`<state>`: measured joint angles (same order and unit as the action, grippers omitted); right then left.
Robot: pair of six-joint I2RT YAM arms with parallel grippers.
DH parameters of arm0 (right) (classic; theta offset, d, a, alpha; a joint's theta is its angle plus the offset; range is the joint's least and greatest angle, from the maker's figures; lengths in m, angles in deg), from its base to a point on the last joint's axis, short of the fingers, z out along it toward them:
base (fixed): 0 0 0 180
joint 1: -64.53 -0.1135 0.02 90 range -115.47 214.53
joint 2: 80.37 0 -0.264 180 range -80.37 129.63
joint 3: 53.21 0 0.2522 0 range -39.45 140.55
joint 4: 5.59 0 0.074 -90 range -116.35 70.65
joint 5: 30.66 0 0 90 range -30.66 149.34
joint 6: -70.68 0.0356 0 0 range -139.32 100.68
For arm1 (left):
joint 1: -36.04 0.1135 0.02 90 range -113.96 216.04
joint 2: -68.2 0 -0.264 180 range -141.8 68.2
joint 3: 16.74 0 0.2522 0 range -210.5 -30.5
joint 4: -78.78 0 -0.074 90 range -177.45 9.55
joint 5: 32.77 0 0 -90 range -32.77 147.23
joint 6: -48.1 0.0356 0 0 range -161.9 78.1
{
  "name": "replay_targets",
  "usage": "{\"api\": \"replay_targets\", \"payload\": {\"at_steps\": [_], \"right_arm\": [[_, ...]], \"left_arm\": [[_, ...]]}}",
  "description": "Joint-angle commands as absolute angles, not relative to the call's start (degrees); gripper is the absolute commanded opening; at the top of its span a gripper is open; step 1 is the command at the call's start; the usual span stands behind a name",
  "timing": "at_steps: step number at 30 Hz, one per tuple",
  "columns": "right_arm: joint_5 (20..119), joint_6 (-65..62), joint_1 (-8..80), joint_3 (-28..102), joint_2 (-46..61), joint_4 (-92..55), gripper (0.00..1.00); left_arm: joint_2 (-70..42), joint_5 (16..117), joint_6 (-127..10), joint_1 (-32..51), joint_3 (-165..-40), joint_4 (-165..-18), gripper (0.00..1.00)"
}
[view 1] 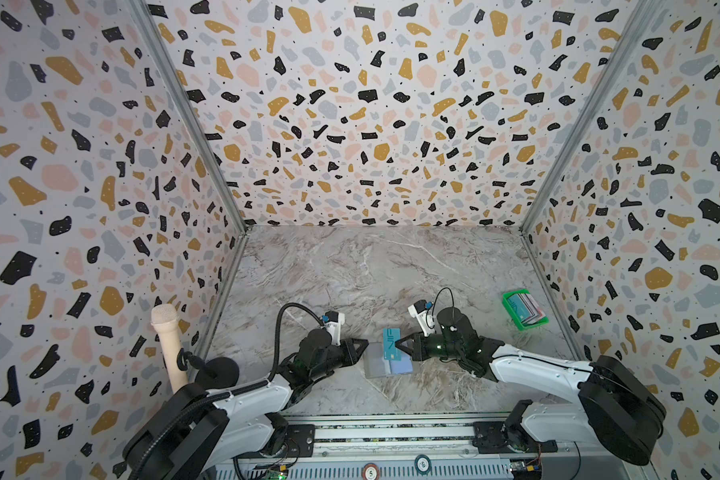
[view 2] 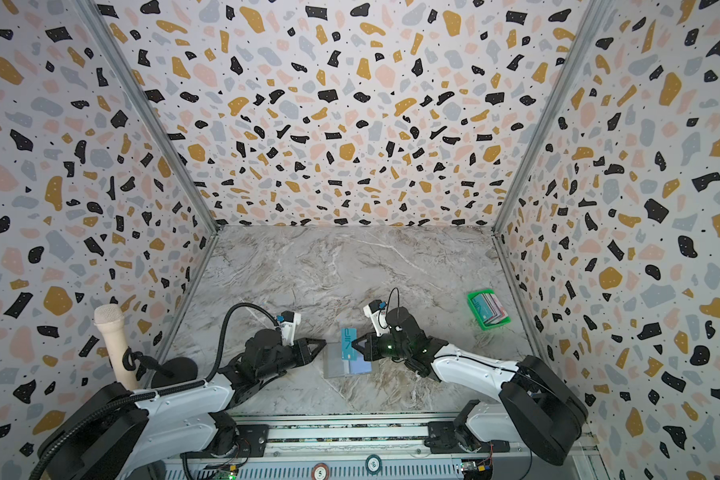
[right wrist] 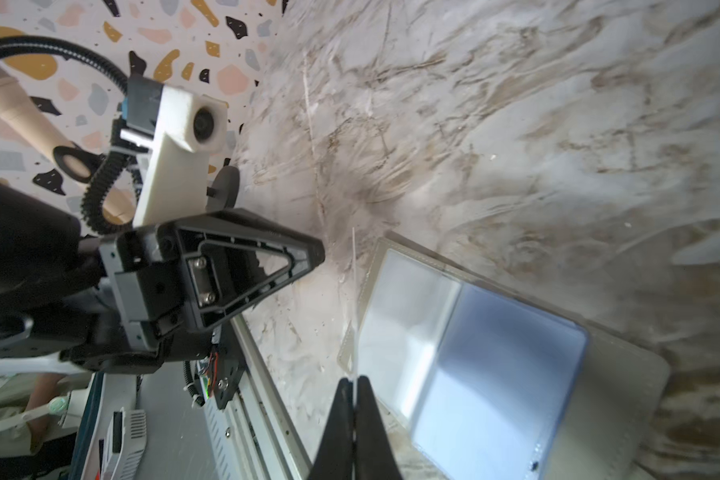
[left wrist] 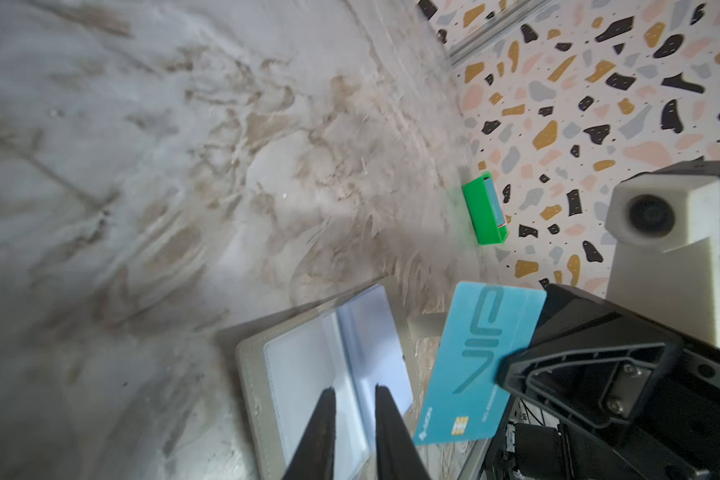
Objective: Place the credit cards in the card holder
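Teal card (view 1: 390, 338) pinched edge-on between the right fingers (right wrist: 336, 432).

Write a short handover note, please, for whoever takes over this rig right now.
Right gripper: shut on a teal card, held tilted over the open card holder.
Left gripper: jaws slightly apart, empty, beside the holder's left edge in both top views, apparently not touching it.
Remaining cards: stacked in the green tray, far right.
Done: holder lies open; one pocket looks light blue, likely a card already in.
Left: slide the teal card into a pocket, then the tray's cards.
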<state>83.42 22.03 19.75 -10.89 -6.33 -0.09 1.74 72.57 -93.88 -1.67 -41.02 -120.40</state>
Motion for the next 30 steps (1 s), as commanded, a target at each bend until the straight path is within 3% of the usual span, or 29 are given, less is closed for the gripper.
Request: {"api": "replay_targets", "payload": {"at_steps": [1,7,30], "right_arm": [[78.6,24.2,19.1,-10.5,-5.7,2.6,0.00],[76.1,25.3,19.0,-10.8,-3.3,1.3,0.00],[76.1,26.3,17.9,-10.0,1.7,0.6,0.00]], "left_arm": [[-0.3,71.7,-91.2,-2.2,-40.7,-121.8,0.13],[-6.4,71.5,-90.6,-3.6,-42.4,-123.4,0.00],[-10.3,71.8,-90.2,-4.2,-43.1,-120.8,0.00]]}}
